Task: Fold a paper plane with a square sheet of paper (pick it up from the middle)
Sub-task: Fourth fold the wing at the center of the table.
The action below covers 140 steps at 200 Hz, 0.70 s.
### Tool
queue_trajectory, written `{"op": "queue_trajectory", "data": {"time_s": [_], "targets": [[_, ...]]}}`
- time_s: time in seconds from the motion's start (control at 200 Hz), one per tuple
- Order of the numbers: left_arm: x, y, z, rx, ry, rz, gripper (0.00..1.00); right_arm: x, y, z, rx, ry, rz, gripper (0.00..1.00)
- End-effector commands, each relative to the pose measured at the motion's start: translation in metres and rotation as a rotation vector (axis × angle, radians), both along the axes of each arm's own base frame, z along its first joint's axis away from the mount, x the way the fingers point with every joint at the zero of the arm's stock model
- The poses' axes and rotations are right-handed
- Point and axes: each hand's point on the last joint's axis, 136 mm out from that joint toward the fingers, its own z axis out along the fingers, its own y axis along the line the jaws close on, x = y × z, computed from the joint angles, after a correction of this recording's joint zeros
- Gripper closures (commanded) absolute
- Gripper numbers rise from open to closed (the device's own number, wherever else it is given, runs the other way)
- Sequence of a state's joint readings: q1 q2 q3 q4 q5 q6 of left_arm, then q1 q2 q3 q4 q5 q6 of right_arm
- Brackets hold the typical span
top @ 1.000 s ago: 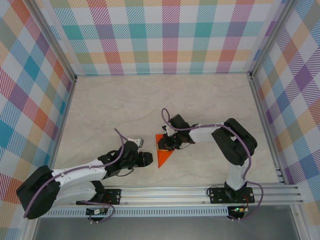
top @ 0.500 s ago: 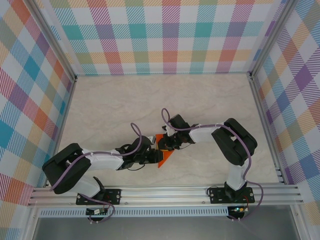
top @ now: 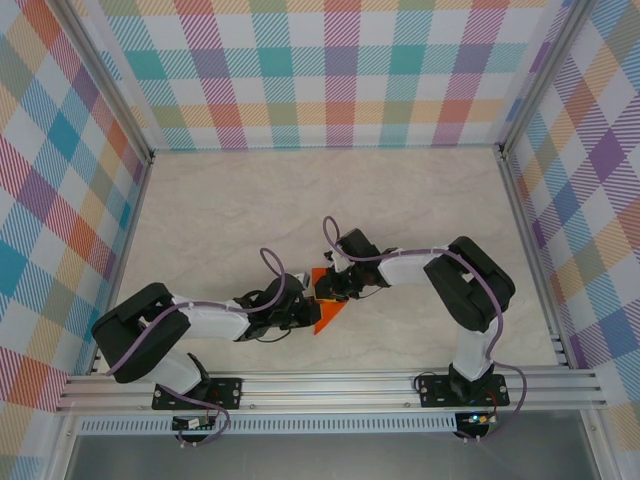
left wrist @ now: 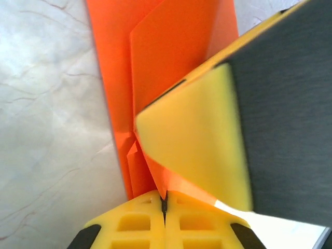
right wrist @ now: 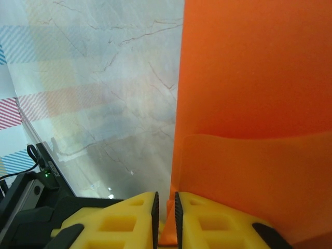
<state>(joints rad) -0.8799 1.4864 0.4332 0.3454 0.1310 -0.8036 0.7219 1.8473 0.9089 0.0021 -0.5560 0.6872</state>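
Left tool pinches paper plane (top: 326, 318); right tool (right wrist: 166, 201) part open at it.

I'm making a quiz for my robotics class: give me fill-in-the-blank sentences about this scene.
The paper is coloured ____.
The left gripper is ____ on a fold of it.
The right gripper is part open at it, so the number of grippers holding it is ____.
Missing words: orange; shut; one.
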Motion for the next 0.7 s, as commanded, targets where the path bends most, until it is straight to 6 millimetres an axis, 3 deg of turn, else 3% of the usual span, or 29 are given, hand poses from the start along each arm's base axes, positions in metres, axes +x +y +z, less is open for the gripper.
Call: {"op": "queue_trajectory", "data": {"time_s": [0.0,0.155,0.28,0.59,0.695], "targets": [[-0.005,0.023,-0.018,0.067,0.026,0.080,0.98,0.008,0.001,0.026,0.023,-0.066,-0.005,0.80],[-0.009,0.033,-0.024,0.086,0.045,0.112,1.00,0.017,-0.010,0.040,0.024,-0.108,-0.049,0.77],[-0.011,0.037,-0.024,0.093,0.044,0.122,1.00,0.016,-0.015,0.039,0.009,-0.113,-0.054,0.77],[-0.012,0.042,-0.024,0.083,0.037,0.145,1.00,0.012,-0.012,0.022,0.002,-0.064,-0.033,0.84],[-0.012,0.040,-0.024,0.077,0.030,0.133,1.00,0.017,-0.028,0.000,-0.125,-0.055,-0.080,0.85]]}}
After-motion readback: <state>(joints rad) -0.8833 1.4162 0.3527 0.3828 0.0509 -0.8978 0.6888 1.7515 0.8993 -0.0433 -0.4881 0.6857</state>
